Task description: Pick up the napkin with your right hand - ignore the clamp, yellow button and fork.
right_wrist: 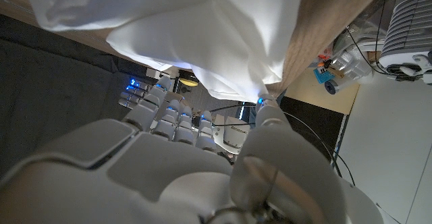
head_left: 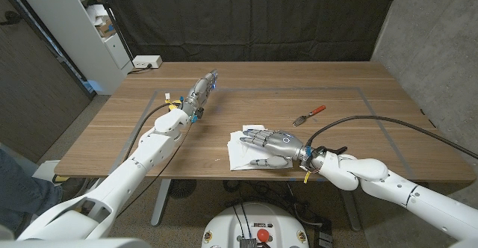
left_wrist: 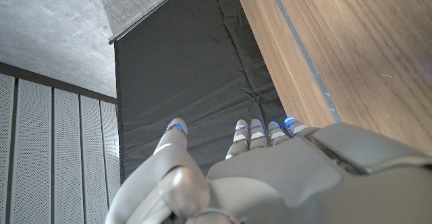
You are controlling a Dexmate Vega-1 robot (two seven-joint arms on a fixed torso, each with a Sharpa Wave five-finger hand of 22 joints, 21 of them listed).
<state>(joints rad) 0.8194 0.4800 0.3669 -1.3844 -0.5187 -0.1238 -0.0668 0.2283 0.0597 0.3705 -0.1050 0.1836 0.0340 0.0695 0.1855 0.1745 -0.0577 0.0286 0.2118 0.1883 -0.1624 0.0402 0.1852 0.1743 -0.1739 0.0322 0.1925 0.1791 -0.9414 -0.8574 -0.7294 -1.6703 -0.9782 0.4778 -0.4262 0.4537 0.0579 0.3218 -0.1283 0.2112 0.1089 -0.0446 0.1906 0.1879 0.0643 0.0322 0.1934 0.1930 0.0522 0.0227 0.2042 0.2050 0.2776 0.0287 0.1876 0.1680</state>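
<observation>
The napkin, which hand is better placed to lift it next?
The right hand: it already lies over the white napkin near the table's front edge. The left hand is extended far back on the table, well away from it.

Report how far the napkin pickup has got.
Done: the right hand has reached the napkin and lies over it. In hand: its fingers touch the cloth near the table edge; a firm grip isn't clear. Left: lifting it. The fork lies untouched.
</observation>
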